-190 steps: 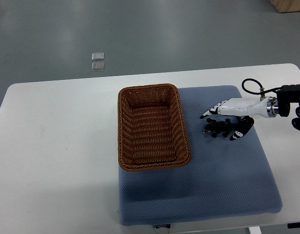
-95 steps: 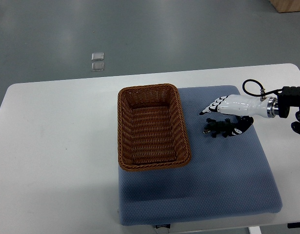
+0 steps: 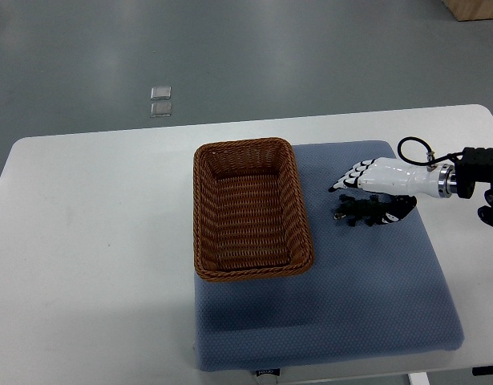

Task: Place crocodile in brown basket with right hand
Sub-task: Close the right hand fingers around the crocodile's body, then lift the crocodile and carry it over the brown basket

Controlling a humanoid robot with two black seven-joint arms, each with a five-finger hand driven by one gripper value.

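Note:
A small dark green crocodile (image 3: 357, 211) lies on the blue mat (image 3: 326, 305), a short way right of the brown wicker basket (image 3: 201, 210). My right hand (image 3: 365, 199) reaches in from the right edge and hovers over the toy. Its white fingers (image 3: 348, 180) stretch out toward the basket just above the crocodile's far side, and the dark thumb (image 3: 397, 211) sits at the toy's right end. The hand is open, not closed around the toy. The basket holds nothing. No left arm is visible.
The mat covers the right half of a white table (image 3: 94, 241), and the basket overlaps the mat's left edge. Two small clear squares (image 3: 160, 100) lie on the grey floor beyond the table. A wooden corner (image 3: 474, 8) shows at top right.
My right hand has shifted slightly sideways and flattened over the crocodile, with the thumb drawn closer to the toy's right end. The crocodile and basket have stayed put.

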